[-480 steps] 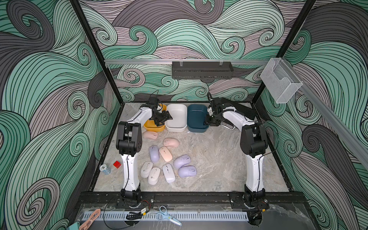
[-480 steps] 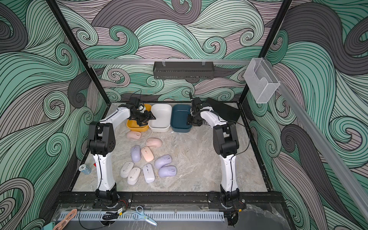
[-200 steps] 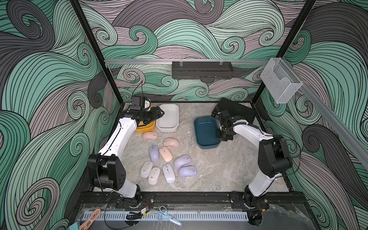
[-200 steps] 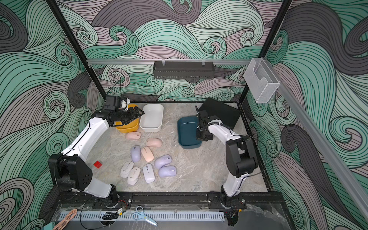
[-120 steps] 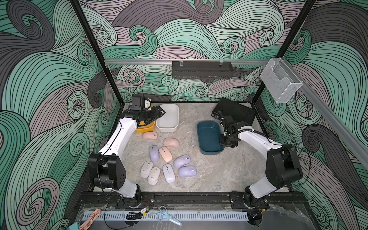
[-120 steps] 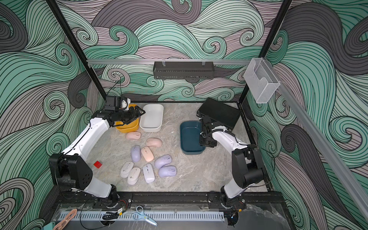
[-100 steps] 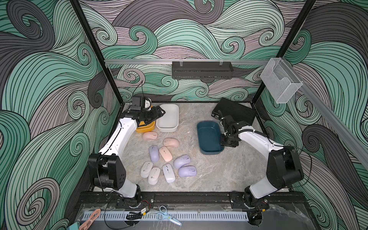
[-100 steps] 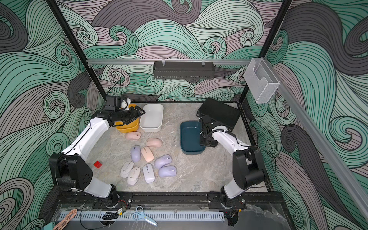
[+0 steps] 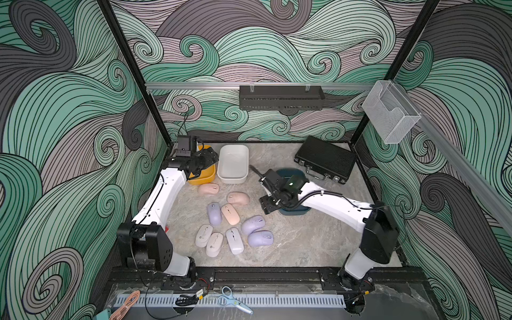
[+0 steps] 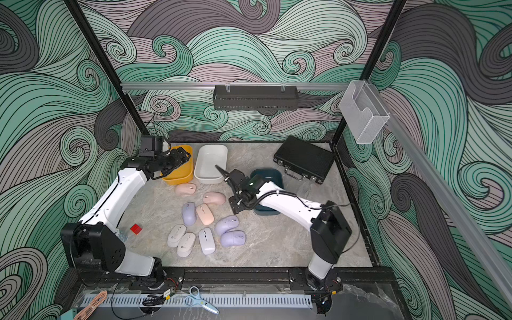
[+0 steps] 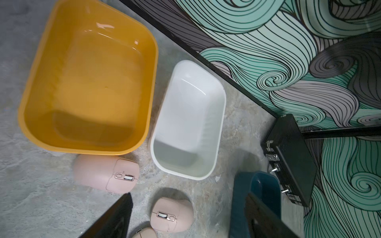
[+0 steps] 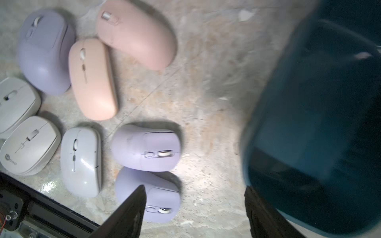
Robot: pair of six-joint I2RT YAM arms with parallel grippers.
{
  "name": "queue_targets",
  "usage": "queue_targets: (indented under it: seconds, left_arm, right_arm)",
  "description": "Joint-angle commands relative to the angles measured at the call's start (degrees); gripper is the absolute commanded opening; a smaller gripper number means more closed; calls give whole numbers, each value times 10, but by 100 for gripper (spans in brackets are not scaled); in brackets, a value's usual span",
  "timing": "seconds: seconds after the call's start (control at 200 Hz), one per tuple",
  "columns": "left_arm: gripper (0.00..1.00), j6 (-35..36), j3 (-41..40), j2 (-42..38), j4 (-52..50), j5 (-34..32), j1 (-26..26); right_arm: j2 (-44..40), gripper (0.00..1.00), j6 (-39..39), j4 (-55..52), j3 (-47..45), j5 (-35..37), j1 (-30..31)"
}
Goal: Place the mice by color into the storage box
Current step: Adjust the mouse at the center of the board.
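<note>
while all nine mice (image 9: 230, 214) lie loose on the table (image 9: 291, 249), sorting is judged unstarted. right gripper (image 12: 194, 187) and left gripper (image 11: 188, 194) are seen spread, empty. a lavender mouse (image 12: 146, 148) must be straddled next.

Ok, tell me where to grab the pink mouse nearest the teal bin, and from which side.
Take the pink mouse from straight above, jaws across its long sides at mid-body. It lies flat, domed and oval, so its narrow width is the likely best span; both flanks look clear, though the peach mouse sits close to its wheel end.
</note>
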Motion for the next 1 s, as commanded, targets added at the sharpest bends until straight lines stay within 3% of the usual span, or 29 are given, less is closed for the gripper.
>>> queue_targets:
  seconds: [0.0, 0.155, 0.485, 0.996]
  left_arm:
    - [84, -10, -4, -8, -6, -34, 11]
    - [84, -16, -6, -6, -1, -24, 15]
    - [85, -20, -6, -2, -1, -16, 17]
    - [85, -24, -6, 2, -2, -11, 18]
  right_arm:
    - [35, 75, 5, -1, 15, -22, 36]
    - [61, 73, -14, 2, -1, -37, 64]
    - [98, 72, -51, 2, -19, -30, 53]
    - [170, 68, -62, 19, 9, 12, -31]
